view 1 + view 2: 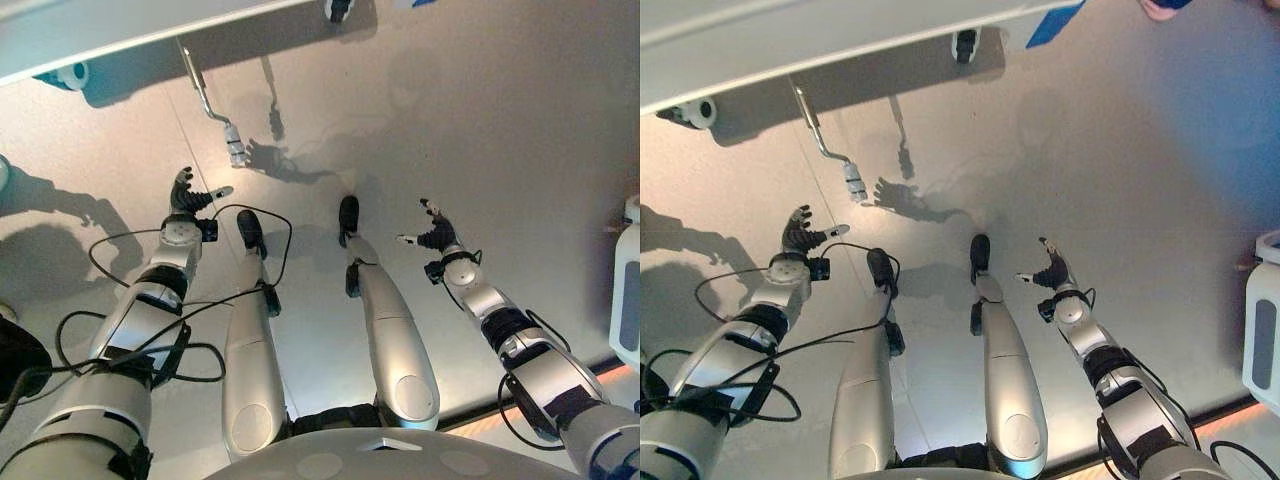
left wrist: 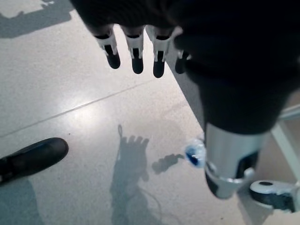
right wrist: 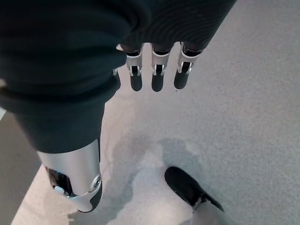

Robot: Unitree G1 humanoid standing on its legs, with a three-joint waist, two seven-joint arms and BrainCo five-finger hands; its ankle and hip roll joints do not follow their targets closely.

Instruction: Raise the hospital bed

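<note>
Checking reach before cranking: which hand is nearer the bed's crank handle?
The left hand; the crank handle hangs just ahead of it, while the right hand is farther off.

Landmark: crank handle [image 1: 214, 110], hanging from underside of hospital bed [image 1: 120, 30], slanting down to its grip end. Bed edge runs across far side of scene, behind crank. Bed caster [image 1: 68, 74] left of crank, under bed edge; second caster [image 1: 338, 9] right of crank, farther along same edge. Left hand [image 1: 186, 198] nearer than crank, slightly left, apart from grip (fingers spread, over floor). Right hand [image 1: 436, 232] well right of crank, nearer. White cabinet [image 1: 626, 290] far right of crank.
</note>
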